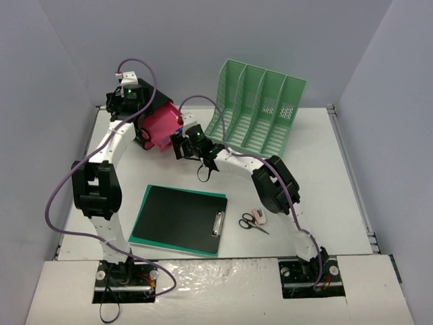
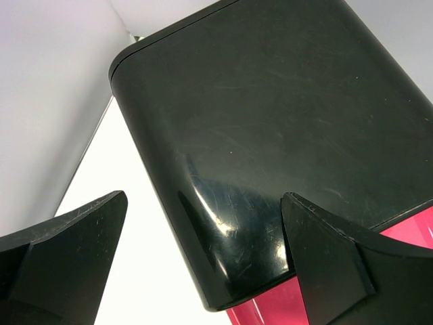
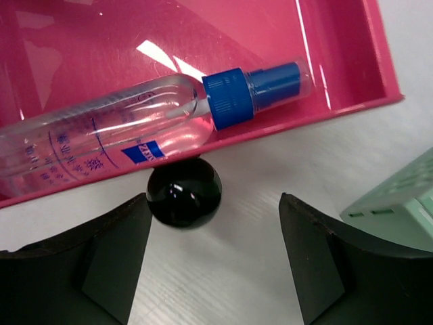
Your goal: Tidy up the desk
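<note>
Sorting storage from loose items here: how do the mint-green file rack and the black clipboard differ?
The file rack stands upright at the far side of the desk, while the clipboard lies flat toward the near side. The file rack is mint green with slotted dividers. The clipboard is black with a green edge and a metal clip. The file rack sits right of centre and the clipboard left. Both rest on the desk, and neither is held.

Pink tray [image 3: 338, 40], blue-capped clear bottle [image 3: 135, 128], mint-green rack [image 1: 260, 105], black clipboard [image 1: 179, 218], white desk [image 1: 318, 176]
</note>
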Motion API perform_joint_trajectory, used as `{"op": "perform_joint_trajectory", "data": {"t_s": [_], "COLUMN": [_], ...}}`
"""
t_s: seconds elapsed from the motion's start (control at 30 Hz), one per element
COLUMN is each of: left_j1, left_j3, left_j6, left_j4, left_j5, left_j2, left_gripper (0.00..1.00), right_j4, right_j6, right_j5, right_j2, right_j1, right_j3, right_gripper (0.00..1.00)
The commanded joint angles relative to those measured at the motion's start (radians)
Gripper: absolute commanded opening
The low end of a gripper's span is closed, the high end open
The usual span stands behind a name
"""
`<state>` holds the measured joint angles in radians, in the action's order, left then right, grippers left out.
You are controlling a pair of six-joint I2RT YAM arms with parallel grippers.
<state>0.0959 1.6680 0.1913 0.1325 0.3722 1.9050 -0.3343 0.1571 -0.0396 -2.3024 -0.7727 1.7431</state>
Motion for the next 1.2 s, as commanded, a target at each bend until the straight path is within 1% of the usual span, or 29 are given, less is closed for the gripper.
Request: {"op": "perform_joint_trajectory", "data": {"t_s": [0.0,0.2,0.43,0.8,1.17], "left_j1": [-0.004,-0.004,-0.004,0.001,0.008], "left_j3": [0.039,0.052,0.052,0.045,0.048], "left_j6": [-0.024,-0.034,-0.039,-0.04,-0.049], "left_j4": [0.073,0.085,0.089,0.091,0.095], "left_j5": [0.016,0.021,0.022,0.021,0.026], "left_j2": [0.017,0.024,0.029,0.034,0.041], "left_gripper": [0.97,0.97,0.97,0.97,0.97], "right_j4": [-0.118,-0.131,-0.167,-0.278,-0.291], "right_j6": [0.004,0.002,-0.016,-0.033,-0.031], "right_j5": [-0.001,-0.004,-0.027,-0.057,-0.055], "right_j2": [-0.015,-0.055,-0.059,-0.056,-0.126], "right_j1": [0.004,0.004,0.004,0.004,0.006], "right_j3": [0.102,0.173,0.21,0.204,0.337], "right_gripper": [0.72,0.73,0.74,0.78,0.81]}}
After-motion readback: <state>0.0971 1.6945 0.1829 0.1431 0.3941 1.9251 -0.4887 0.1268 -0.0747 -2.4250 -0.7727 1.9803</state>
